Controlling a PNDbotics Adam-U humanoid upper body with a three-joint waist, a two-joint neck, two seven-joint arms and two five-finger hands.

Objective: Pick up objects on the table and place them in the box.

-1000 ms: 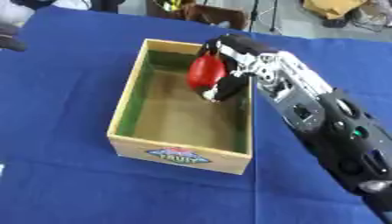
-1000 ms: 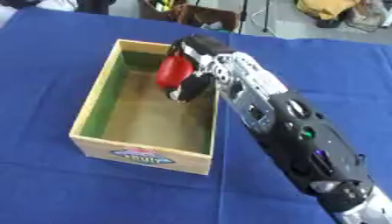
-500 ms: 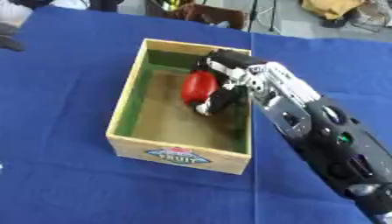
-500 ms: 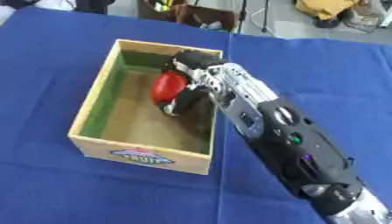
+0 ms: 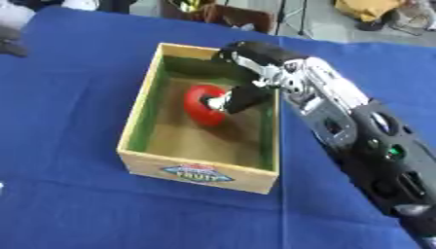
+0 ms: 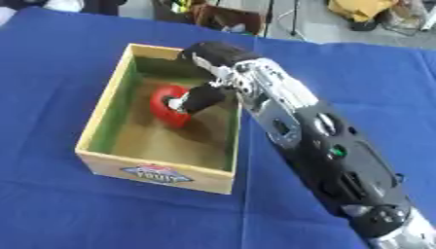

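Note:
A wooden box [image 5: 136, 151] with a green inside and a fruit label on its front wall stands on the blue table. My right arm reaches in over the box's right wall. Its hand [image 5: 236, 99] is open, with one finger still touching a red rounded object [image 5: 199, 104], which sits low inside the box near its floor. The side of the object under the finger is hidden. My left hand shows at the upper left edge of the left eye's view.
Blue cloth [image 5: 68, 204] covers the table all round the box. Beyond the far edge lie a brown crate [image 5: 238, 17], yellow bags and stand legs on the floor. My grey and black left hand sits at the upper left corner.
My right hand has carried the red object down from the box's upper right rim into the box, toward its middle and floor.

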